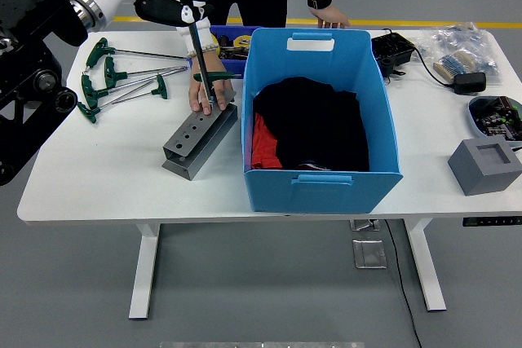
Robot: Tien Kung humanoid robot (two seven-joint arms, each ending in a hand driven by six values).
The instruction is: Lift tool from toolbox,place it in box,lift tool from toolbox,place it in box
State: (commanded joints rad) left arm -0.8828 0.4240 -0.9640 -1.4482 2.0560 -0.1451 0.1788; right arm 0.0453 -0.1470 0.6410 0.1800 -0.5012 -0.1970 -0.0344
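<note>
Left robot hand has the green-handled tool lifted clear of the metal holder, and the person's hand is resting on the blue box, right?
Not quite. In the head view the person's hand rests on the metal holder, not the blue box. The left robot hand does hold the green-handled tool clear of the holder.

Green T-handled steel hex key [196, 34] gripped in left robot hand [175, 2], hanging upright above grey perforated metal tool block [199, 138]. Large open blue plastic box [318, 173] just right, holding dark cloth.

Grey floor [81, 283] with a yellow line [440, 23]; white table [122, 189] on white legs [147, 270]
</note>
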